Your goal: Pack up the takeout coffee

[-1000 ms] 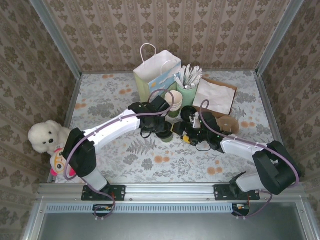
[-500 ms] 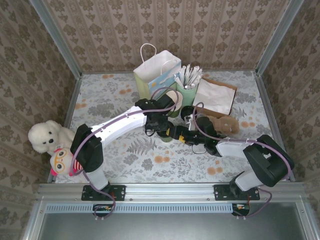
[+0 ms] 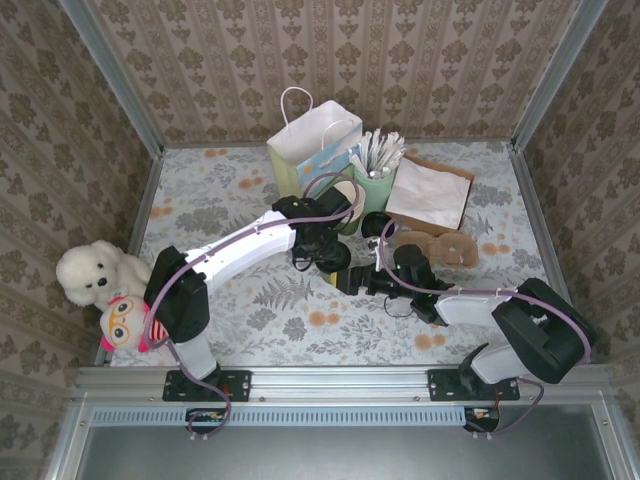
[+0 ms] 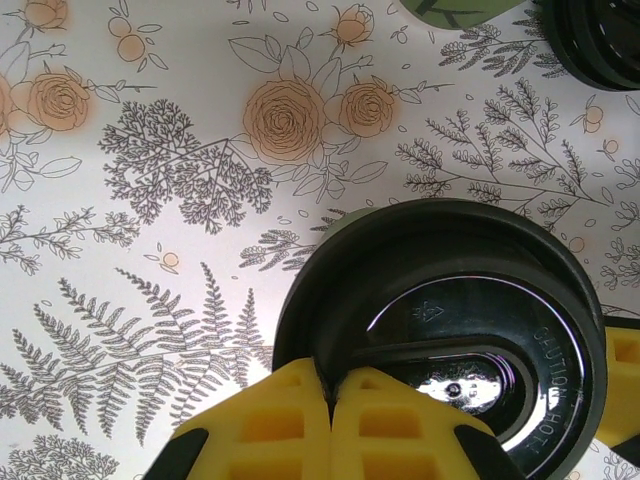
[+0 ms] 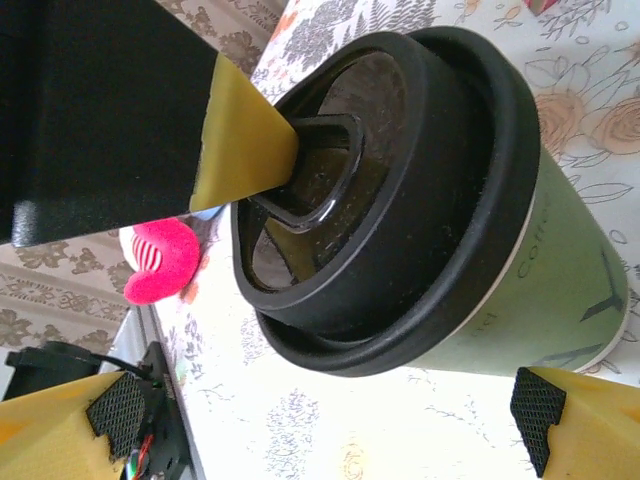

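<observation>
The left pincer [image 4: 330, 402] is clenched on nothing, its yellow tips pressed flat together and set down in the sunken top of the takeout coffee [image 5: 545, 265], a small green paper cup with a round black plastic lid [image 4: 450, 300]. The right pincer [image 5: 330, 425] is released, its two yellow fingers spread wide to either side of the cup, with a gap showing between each ribbed black pad [image 5: 540, 410] and the cup wall.

The cup stands upright near the middle of the surface [image 3: 250, 310], in front of the other goods. Its paper side is a muted green with darker lettering that is partly hidden. The lid is glossy, with a thick rolled rim, a recessed centre and raised words around the edge (they read as a hot-drink caution).

Brown damask-patterned wallpaper [image 3: 400, 60] closes the space on three sides, with grey metal posts at the back corners. The surface is covered in a pale cloth printed with grey ferns and orange roses.

At the back stand a white paper bag with loop handles [image 3: 310, 145], an open brown cardboard box holding white paper [image 3: 432, 195], a pale-green cup of white sticks [image 3: 375, 180] and a stack of cream-lined cups [image 3: 349, 205]. A fluffy white teddy bear [image 3: 88, 275] sits at the left edge.
</observation>
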You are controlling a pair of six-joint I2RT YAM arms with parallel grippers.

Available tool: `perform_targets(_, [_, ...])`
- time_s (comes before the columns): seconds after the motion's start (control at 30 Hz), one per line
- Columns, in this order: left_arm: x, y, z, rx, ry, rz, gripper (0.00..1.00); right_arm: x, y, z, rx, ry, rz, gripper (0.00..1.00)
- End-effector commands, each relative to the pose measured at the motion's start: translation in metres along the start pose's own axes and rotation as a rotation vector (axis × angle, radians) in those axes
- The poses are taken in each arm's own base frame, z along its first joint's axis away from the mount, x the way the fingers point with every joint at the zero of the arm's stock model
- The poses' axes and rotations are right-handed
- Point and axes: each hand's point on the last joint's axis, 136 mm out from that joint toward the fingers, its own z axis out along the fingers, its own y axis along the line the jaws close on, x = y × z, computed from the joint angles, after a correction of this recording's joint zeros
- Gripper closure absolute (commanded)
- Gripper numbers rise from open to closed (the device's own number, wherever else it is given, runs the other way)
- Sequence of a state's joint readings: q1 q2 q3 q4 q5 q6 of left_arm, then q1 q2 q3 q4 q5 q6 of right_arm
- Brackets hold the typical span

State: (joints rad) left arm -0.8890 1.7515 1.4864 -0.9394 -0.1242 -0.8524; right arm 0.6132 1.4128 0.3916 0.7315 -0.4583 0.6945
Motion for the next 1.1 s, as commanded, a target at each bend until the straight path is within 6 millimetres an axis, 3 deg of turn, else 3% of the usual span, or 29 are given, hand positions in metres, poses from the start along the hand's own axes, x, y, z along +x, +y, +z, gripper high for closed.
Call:
perform_targets(0.0, [0.02, 0.015, 0.019, -0.084, 0.09, 0.035, 1.0, -0.004, 0.002, 0.002, -0.007, -0.014, -0.062, 0.03])
perform_targets(0.13, [0.022, 0.015, 0.024, -0.086, 0.096, 0.039, 1.0, -0.002, -0.009, 0.009, 0.026, -0.003, -0.08, 0.03])
perform_targets(0.33, [0.034, 0.013, 0.04, -0.066, 0.135, 0.057, 1.0, 0.009, -0.049, 0.01, 0.179, -0.028, -0.057, 0.04])
perform_targets(0.43, [0.041, 0.016, 0.048, -0.073, 0.159, 0.067, 1.0, 0.018, -0.06, 0.009, 0.211, -0.016, -0.044, 0.04])
perform_targets(0.5, [0.043, 0.019, 0.051, -0.086, 0.17, 0.075, 1.0, 0.02, -0.059, 0.007, 0.203, -0.018, -0.03, 0.04])
perform_targets(0.63, [0.042, 0.021, 0.049, -0.101, 0.166, 0.094, 1.0, 0.008, -0.027, 0.004, 0.091, -0.026, -0.054, 0.04])
perform_targets(0.73, [0.041, 0.019, 0.049, -0.092, 0.163, 0.097, 1.0, -0.003, -0.015, -0.004, 0.077, -0.071, -0.114, 0.04])
perform_targets(0.9, [0.041, 0.014, 0.051, -0.078, 0.174, 0.108, 1.0, -0.016, -0.009, -0.005, 0.105, -0.071, -0.224, 0.04])
perform_targets(1.07, [0.042, 0.014, 0.051, -0.076, 0.176, 0.108, 1.0, -0.023, -0.026, -0.005, 0.2, -0.094, -0.251, 0.04])
